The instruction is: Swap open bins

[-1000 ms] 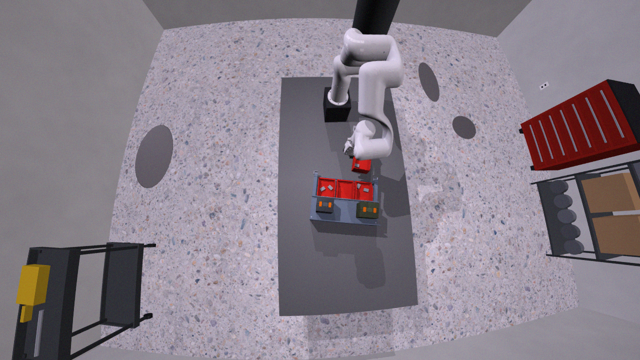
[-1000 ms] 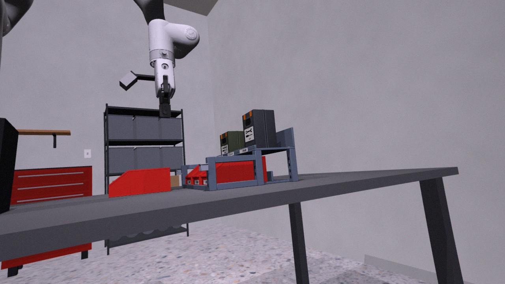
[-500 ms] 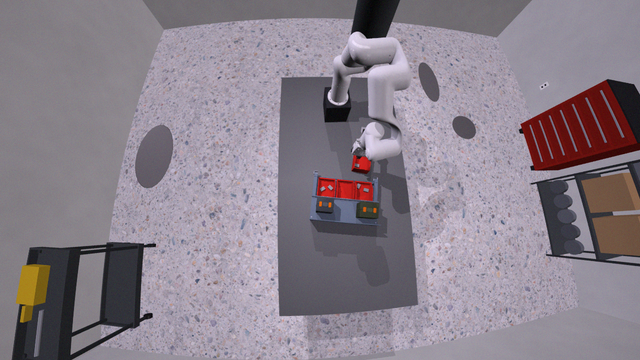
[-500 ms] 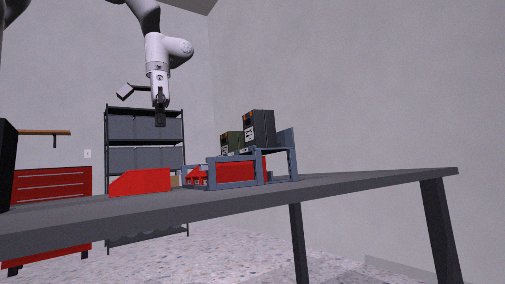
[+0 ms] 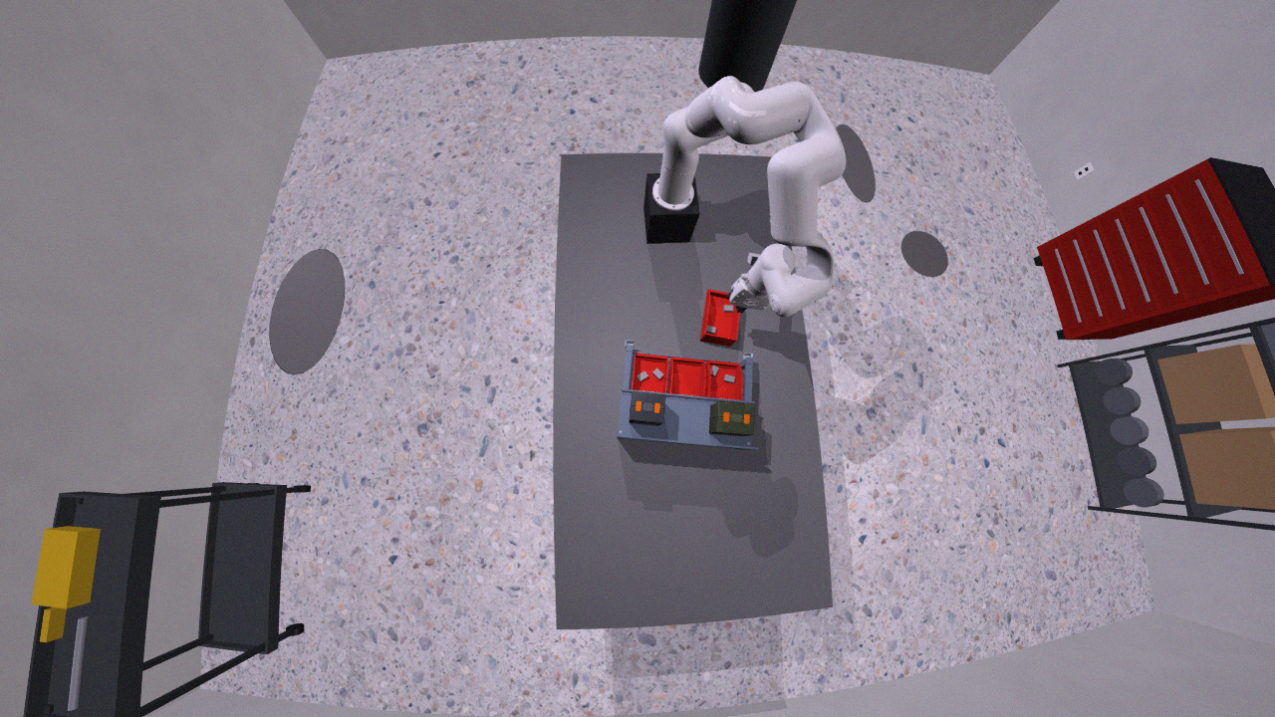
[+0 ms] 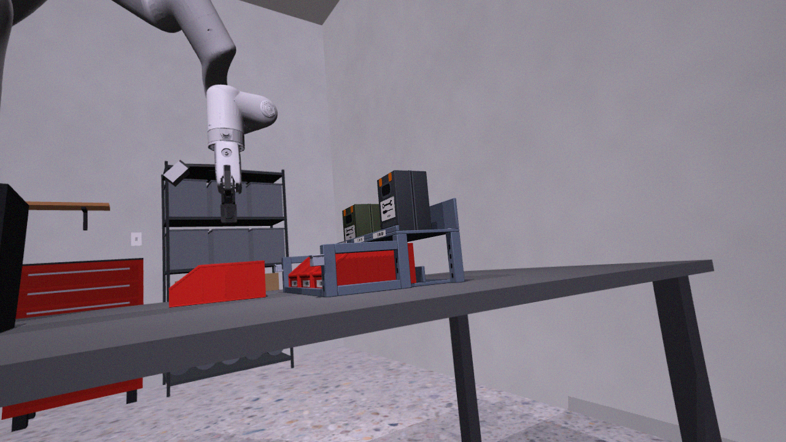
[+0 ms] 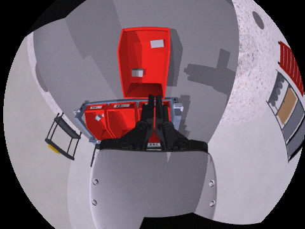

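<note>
A red open bin [image 5: 720, 316] holding two grey parts stands on the table, just in front of the blue shelf [image 5: 688, 396]. It also shows in the wrist view [image 7: 145, 61] and in the side view [image 6: 217, 283]. Three red bins sit side by side in the shelf's lower level. The middle one [image 5: 688, 377] looks empty, while the left one [image 5: 651, 374] and the right one [image 5: 726, 378] hold grey parts. My gripper [image 6: 228, 211] [image 7: 154, 103] is shut on nothing and points down, well above the table bin near one end.
A dark box [image 5: 645, 409] and a green box [image 5: 730, 417] stand on the shelf's upper board over the bins' rear ends. The arm's black base [image 5: 670, 213] sits at the table's far end. The table edge runs to the right of the loose bin.
</note>
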